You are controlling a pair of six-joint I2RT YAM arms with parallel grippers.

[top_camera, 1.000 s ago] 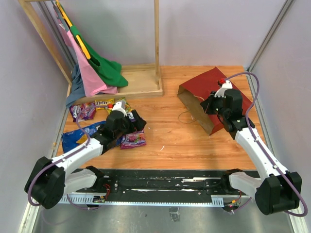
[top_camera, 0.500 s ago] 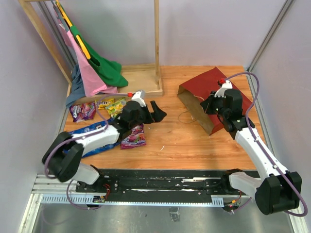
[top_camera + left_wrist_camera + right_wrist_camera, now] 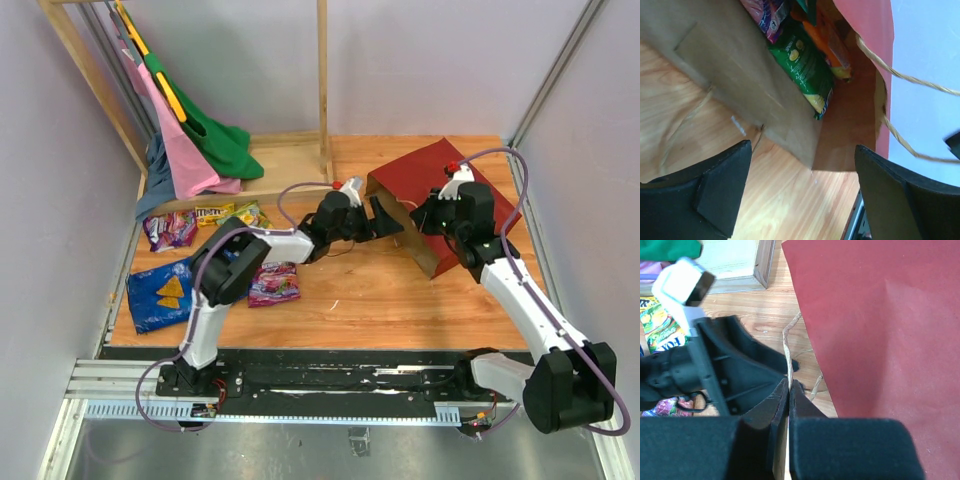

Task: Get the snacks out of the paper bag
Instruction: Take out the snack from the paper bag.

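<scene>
**Clothes rack at the far left of the wooden desk**

A bare wooden rack [image 3: 322, 80] stands at the far left of the desk [image 3: 370, 290], its flat base board close to the far wall. A pink garment [image 3: 180, 150], a green garment [image 3: 215, 140] and a blue-grey garment [image 3: 158, 178] hang by its slanted left post and spill onto the base, with a yellow strip [image 3: 160, 82] showing above them. Pale lilac walls [image 3: 420, 60] enclose the desk on the left, far and right sides. A black plate [image 3: 330, 375] on a metal rail runs along the near edge.

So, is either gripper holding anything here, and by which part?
Right gripper pinches the thin string handle of the dark red paper bag; left gripper holds nothing.
</scene>
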